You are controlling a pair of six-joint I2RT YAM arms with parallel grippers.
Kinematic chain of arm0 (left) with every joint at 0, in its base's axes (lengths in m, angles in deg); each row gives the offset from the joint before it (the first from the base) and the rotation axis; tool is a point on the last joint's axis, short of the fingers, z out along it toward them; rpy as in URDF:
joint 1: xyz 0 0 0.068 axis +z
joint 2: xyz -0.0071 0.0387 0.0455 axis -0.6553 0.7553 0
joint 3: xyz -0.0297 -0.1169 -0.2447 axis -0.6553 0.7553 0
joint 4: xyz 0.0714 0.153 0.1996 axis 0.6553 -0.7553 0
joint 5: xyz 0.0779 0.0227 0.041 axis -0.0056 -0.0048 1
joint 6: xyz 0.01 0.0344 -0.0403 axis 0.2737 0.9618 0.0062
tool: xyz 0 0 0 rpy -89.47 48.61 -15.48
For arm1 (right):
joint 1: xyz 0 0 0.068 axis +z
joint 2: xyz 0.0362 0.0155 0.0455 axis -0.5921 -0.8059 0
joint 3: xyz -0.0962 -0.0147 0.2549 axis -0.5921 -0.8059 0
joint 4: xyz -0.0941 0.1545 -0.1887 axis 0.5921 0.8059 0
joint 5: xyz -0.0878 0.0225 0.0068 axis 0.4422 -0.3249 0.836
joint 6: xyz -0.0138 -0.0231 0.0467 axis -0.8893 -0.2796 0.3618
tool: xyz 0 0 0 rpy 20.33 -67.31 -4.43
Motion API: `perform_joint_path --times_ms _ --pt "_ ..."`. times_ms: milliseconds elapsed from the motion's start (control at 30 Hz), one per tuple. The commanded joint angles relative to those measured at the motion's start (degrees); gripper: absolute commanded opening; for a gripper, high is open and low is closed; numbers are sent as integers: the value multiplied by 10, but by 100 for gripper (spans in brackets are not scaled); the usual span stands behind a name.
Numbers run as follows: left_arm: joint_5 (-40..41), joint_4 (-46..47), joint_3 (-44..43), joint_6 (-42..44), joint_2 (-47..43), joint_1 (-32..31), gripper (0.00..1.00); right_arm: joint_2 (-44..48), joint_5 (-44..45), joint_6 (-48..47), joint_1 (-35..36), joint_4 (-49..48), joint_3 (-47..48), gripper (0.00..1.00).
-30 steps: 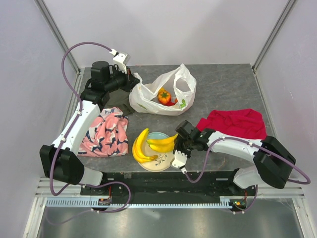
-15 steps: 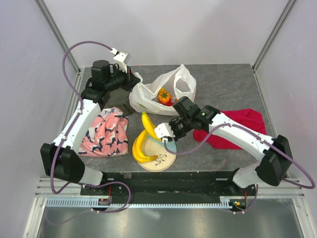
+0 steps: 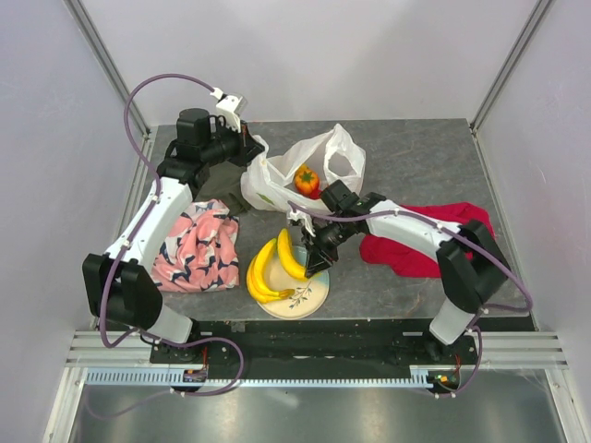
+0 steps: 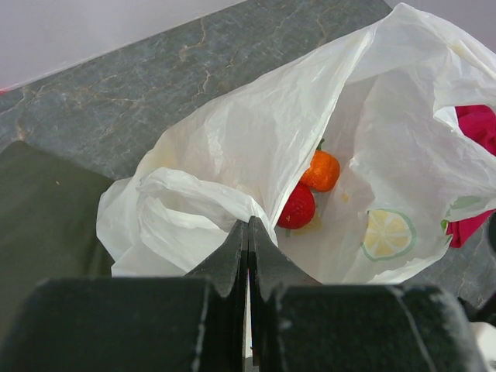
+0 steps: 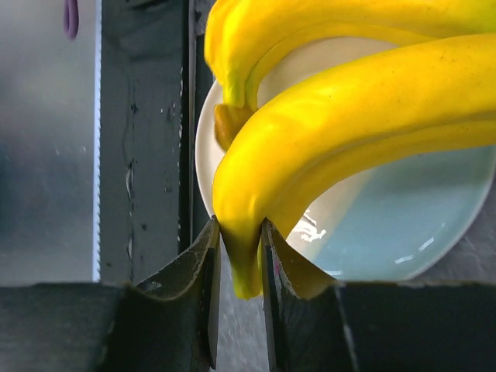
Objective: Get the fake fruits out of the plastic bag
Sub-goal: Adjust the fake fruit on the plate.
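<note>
At the far left the pink patterned cloth (image 3: 194, 245) lies crumpled beside the left arm. Behind it the left gripper (image 4: 248, 226) has its jaws pressed together on a fold of the plastic bag (image 4: 256, 139) at the rim, holding the mouth open toward the right. Inside the bag a ribbed orange fruit (image 4: 321, 171) touches a red fruit (image 4: 297, 208), both low against the bag's far wall. Nearer the front edge a bunch of bananas (image 3: 259, 277) rests on the left side of the round plate (image 3: 307, 297). The right gripper (image 5: 239, 225) pinches the very tip of a joined pair of bananas, which lies over the plate's pale blue back-right part just beside the bunch. Whether it touches the plate I cannot tell. Further right the red cloth (image 3: 406, 258) lies under the right arm.

The grip looks like the weak point. The fingers hold only the narrow, glossy end, so the pair could swivel or slide out. Let go at a slant, it may roll off the plate or knock the bunch. At the bag, the thin film could slip from the left jaws, and the mouth would sag shut over the two fruits.

The tabletop (image 3: 416, 148) is dark grey, stone-patterned and matt. Plain pale walls (image 3: 323, 55) close it in, with slanted metal posts (image 3: 100, 55) at the back corners.
</note>
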Motion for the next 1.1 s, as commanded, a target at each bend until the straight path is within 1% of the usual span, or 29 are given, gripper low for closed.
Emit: perform_joint_path --times_ms 0,33,100,200,333,600,867,933,967,1000,1067 --pt "-17 13 -21 -18 0 -1 2 -53 -53 177 1 -138 -6 15" --pt "-17 14 -21 -19 -1 -1 2 -61 -53 197 2 -169 -3 15" --pt "-17 14 -19 -20 -1 -1 2 -86 -52 229 2 -185 13 15" --pt "-19 12 -17 -20 1 -1 2 -122 -49 252 1 -187 34 14" --pt "-20 13 -18 -24 6 -1 2 -148 -71 287 1 -192 43 15" --pt "-27 14 -26 -34 15 -1 2 -144 -89 298 26 -193 27 15" --pt "-31 16 -38 -40 28 -1 2 -148 -79 298 48 -178 44 17" --pt "-32 18 -41 -43 32 -1 2 -158 -74 298 48 -157 52 25" --pt "-34 19 -41 -44 33 -1 2 -160 -71 296 49 -143 56 31" --pt "-35 19 -42 -44 34 -2 2 -165 -60 294 49 -137 59 45" --pt "-37 19 -42 -46 35 -2 2 -168 -54 289 47 -115 73 54"
